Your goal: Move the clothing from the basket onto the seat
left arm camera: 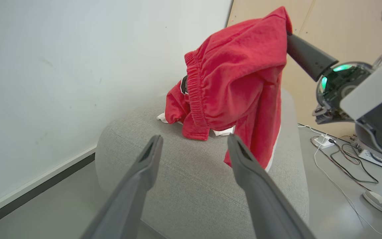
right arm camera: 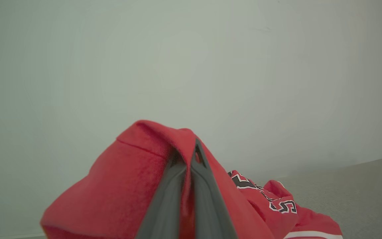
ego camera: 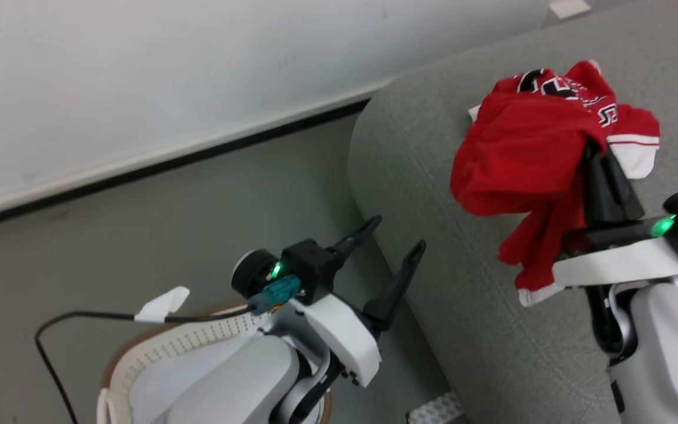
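Right end effector clamped tight on the red shorts, holding them bunched up over the seat, jersey lying on the seat just behind them; left end effector wide apart and empty beside the seat's edge, above the basket.

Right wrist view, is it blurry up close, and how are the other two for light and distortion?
Right wrist view: the right gripper and the shorts nearest it are soft, the wall evenly lit. Left wrist view: wide-angle stretch, the left gripper looms large. Head view: flat indoor light, soft shadows, a green lamp glowing on each wrist.
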`<state>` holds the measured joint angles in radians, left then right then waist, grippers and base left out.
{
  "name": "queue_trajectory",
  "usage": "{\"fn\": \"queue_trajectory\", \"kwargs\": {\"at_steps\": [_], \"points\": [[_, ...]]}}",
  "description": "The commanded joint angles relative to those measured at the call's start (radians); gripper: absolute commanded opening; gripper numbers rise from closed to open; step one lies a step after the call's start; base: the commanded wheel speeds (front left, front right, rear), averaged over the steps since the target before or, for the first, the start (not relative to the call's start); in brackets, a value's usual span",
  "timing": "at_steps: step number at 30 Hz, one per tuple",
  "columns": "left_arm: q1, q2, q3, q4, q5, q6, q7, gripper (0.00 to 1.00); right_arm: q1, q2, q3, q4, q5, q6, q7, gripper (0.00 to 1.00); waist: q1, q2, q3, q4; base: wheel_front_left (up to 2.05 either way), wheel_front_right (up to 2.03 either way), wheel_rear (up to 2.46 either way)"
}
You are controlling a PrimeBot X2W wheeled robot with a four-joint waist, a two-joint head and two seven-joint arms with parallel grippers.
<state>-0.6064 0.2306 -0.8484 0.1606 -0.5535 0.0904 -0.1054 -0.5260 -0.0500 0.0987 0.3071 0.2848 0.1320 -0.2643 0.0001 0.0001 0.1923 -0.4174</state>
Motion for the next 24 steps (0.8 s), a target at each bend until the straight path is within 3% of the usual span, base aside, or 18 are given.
{"fn": "queue_trajectory", "kwargs": {"at_steps": [1,5,12,18,24], "points": [[-0.037,0.002,-0.004,-0.009,0.024,-0.009,0.008,1.00,-0.035,-0.001,-0.031,-0.016,-0.011,-0.002,0.000,0.00,-0.0001,-0.0001,0.089,0.013,0.00,0.00,0.00],[-0.093,0.002,-0.013,-0.025,0.035,-0.031,0.025,1.00,-0.144,-0.013,-0.094,-0.033,-0.079,-0.002,0.009,0.00,-0.0001,-0.0001,0.189,0.058,0.00,0.00,0.00],[-0.170,-0.004,-0.005,-0.034,0.049,-0.053,0.021,1.00,-0.452,-0.164,-0.268,-0.059,-0.147,-0.003,0.127,0.00,-0.0001,-0.0001,0.351,0.166,0.00,0.00,0.00],[-0.200,-0.017,-0.007,-0.022,0.047,-0.071,-0.003,1.00,-0.640,-0.290,-0.479,0.077,-0.244,-0.002,0.235,0.00,-0.0001,-0.0001,0.426,0.242,0.00,0.00,0.00],[-0.189,-0.032,-0.002,0.005,0.031,-0.071,-0.037,1.00,-0.601,-0.298,-0.681,0.241,-0.385,-0.003,0.236,0.00,-0.0001,-0.0001,0.436,0.284,0.00,0.00,0.00]]}}
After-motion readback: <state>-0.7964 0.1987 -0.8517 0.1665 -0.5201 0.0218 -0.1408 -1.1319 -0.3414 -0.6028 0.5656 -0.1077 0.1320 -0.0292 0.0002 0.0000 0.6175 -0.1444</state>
